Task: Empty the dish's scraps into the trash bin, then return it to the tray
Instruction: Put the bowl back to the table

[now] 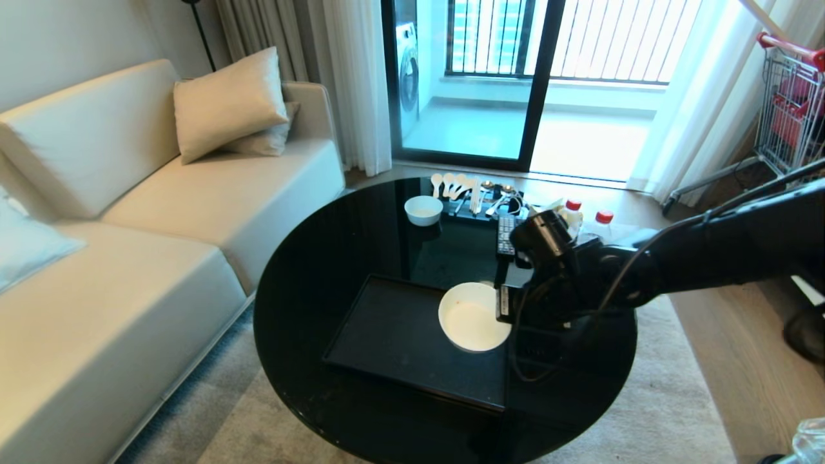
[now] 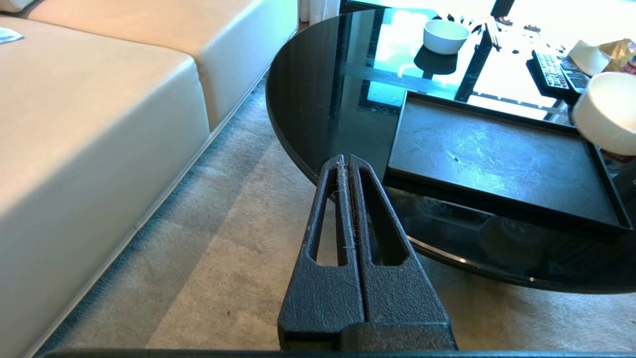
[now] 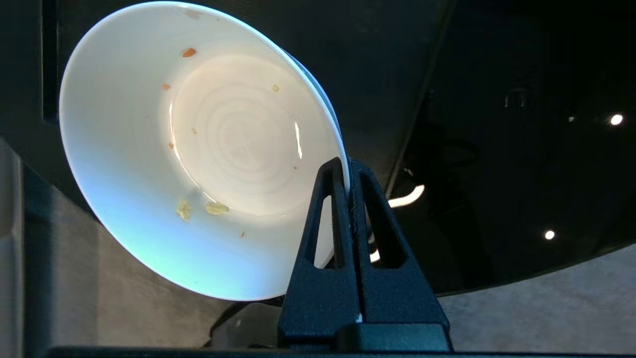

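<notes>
Holding the dish (image 1: 474, 317) by its rim, the right claw (image 1: 502, 304) is pinched tight on the thin white edge, and the bowl hangs above the near right part of the tray (image 1: 393, 332) on the round black table (image 1: 309, 270). Seen from the right wrist, the dish (image 3: 198, 149) is nearly clean inside: only a few specks of scraps (image 3: 216, 208), orange and pale yellow, cling to the glaze. So the tipping-out looks done, as far as I can judge, though the trash bin is nowhere in sight to confirm it. What remains seems to be the return: setting the bowl down inside the tray's rim and letting go. From the left wrist, the dish (image 2: 608, 112) clearly floats clear of the tray (image 2: 497, 159), tilted, not resting yet. Over the carpet beside the table, the left claw (image 2: 346, 164) is parked, its jaws pressed together on nothing.
</notes>
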Available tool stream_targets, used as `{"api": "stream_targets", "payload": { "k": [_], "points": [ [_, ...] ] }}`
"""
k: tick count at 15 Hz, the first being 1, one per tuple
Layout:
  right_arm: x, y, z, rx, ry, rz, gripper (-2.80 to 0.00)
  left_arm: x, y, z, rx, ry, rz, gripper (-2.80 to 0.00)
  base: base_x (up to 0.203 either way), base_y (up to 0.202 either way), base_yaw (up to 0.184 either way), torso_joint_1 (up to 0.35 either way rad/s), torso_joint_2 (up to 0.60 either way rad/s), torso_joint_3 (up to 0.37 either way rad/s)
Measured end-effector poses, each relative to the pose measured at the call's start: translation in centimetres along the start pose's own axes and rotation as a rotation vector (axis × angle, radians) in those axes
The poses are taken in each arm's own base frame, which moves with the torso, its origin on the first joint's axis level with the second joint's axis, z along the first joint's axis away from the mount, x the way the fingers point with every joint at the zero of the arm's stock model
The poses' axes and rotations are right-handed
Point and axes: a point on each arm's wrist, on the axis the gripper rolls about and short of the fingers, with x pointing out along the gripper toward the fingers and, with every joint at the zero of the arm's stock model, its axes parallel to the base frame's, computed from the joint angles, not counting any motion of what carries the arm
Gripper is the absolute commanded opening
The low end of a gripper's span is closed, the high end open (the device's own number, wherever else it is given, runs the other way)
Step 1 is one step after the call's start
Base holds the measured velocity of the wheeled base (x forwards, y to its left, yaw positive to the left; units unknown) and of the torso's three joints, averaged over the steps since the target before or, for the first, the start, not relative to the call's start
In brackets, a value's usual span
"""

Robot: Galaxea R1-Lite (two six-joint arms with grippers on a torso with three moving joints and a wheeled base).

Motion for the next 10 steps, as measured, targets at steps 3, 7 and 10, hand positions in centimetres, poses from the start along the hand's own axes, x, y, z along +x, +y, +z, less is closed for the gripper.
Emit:
{"api": "stream_targets", "payload": {
  "k": [3, 7, 10],
  "points": [
    [3.1, 0.9, 0.3, 0.073, 0.04, -0.027, -2.8, 0.0, 0.0, 0.0, 0.0, 0.0, 0.0, -2.8, 0.0, 0.0, 0.0, 0.0, 0.0, 0.0],
    [6.1, 1.4, 0.4, 0.127, 0.071, -0.049, -2.8, 0.0, 0.0, 0.0, 0.0, 0.0, 0.0, -2.8, 0.0, 0.0, 0.0, 0.0, 0.0, 0.0],
    [7.8, 1.2, 0.0, 0.141, 0.088, -0.064, -2.8, 0.0, 0.0, 0.0, 0.0, 0.0, 0.0, -2.8, 0.0, 0.0, 0.0, 0.0, 0.0, 0.0]
  ]
}}
